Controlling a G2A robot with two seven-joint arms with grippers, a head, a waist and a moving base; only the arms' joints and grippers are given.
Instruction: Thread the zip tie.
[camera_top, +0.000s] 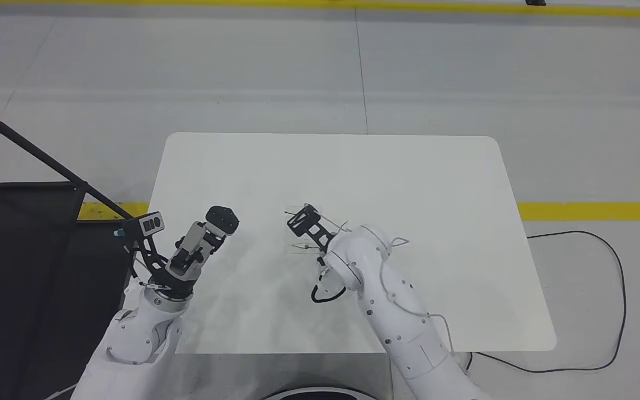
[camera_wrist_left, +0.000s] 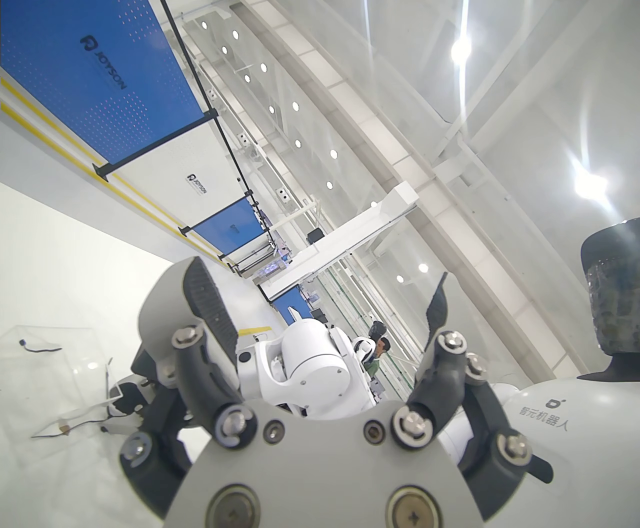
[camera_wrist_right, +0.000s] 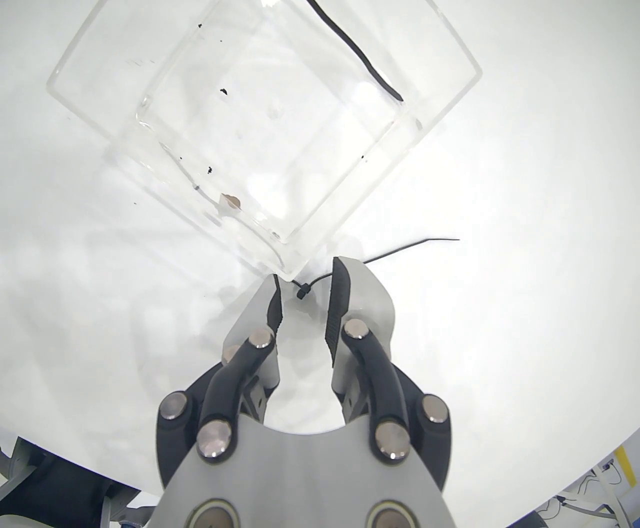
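Observation:
A thin black zip tie (camera_wrist_right: 320, 281) lies on the white table (camera_top: 430, 190) beside a corner of a clear plastic box (camera_wrist_right: 165, 85). Its head sits between the fingertips of my right gripper (camera_wrist_right: 306, 282), which is open and low over the table; the tail runs out past one finger (camera_wrist_right: 339, 300). A second black zip tie (camera_wrist_right: 357, 50) lies inside the box. In the top view the right gripper (camera_top: 305, 220) is near the table's middle. My left gripper (camera_top: 222, 218) is open, holds nothing and is tilted upward (camera_wrist_left: 320, 300), left of the right one.
In the left wrist view the clear box (camera_wrist_left: 55, 370) and the right gripper (camera_wrist_left: 125, 395) show low on the table. A black frame with dark cloth (camera_top: 40, 250) stands off the table's left edge. A black cable (camera_top: 590, 240) lies on the floor at the right.

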